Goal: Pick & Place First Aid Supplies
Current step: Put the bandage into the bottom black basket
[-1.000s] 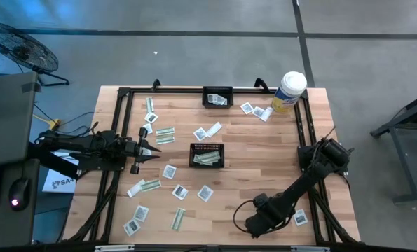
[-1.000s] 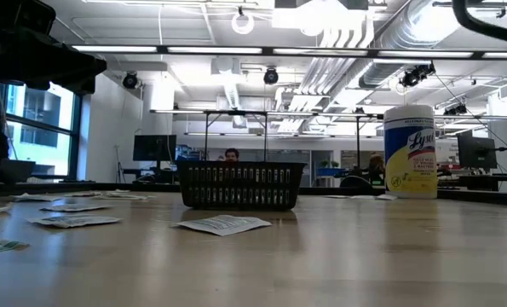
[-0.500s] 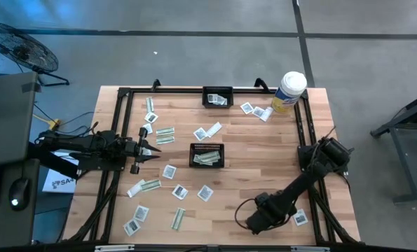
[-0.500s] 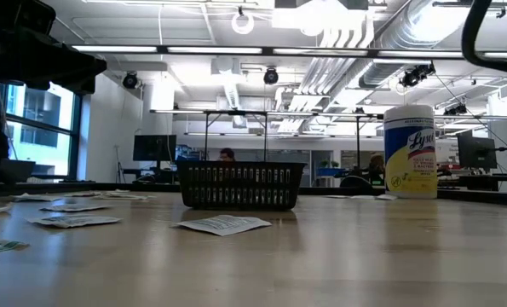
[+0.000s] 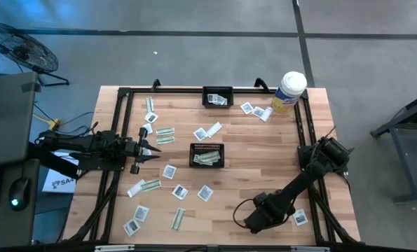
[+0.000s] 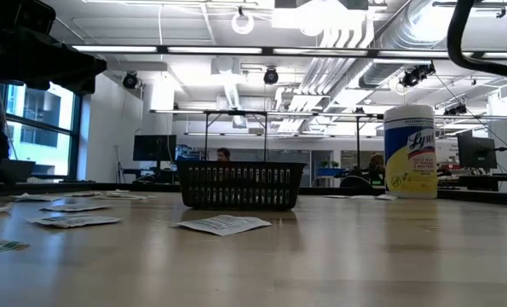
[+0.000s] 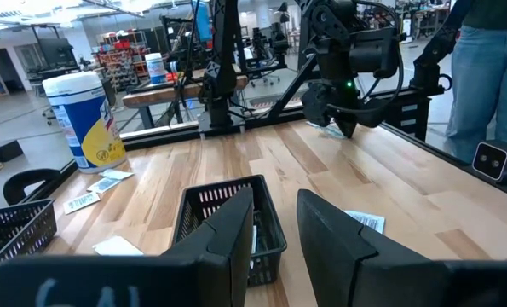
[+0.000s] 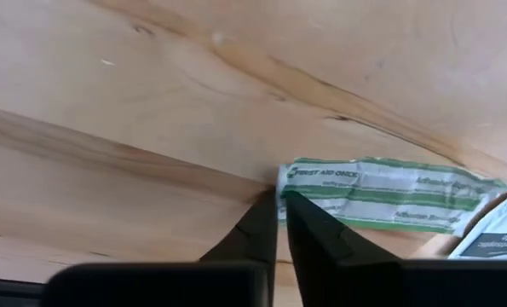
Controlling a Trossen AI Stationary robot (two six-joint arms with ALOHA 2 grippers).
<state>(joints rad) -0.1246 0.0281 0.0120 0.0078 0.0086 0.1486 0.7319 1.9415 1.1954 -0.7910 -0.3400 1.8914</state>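
1. Down at the near right of the surface (image 5: 264, 168), well apart from the central basket (image 5: 207, 155), the right gripper (image 8: 279, 213) presses its jaws almost together at the end of a green-and-white strip packet (image 8: 389, 194), tips touching the wood; whether the paper edge is actually pinched cannot be told.
2. Beside that strip, a white packet (image 8: 500, 232) lies touching or overlapping it, so a lift could drag both, or neither.
3. Risk: the jaws sit at the strip's very end; a thin flat packet could slip free or merely slide along the wood if the tips close on nothing.
4. Left of the basket, the left gripper (image 7: 274, 234) hovers well above the table with its jaws spread and empty, pointed at the basket.
5. Around the basket, many first aid supplies (image 5: 173, 189) remain scattered, with some already inside it and more inside a second basket (image 5: 217, 96) at the far edge, near the canister (image 5: 288, 91).
6. Beyond the surface, a person (image 7: 483, 77) stands close to the frame.
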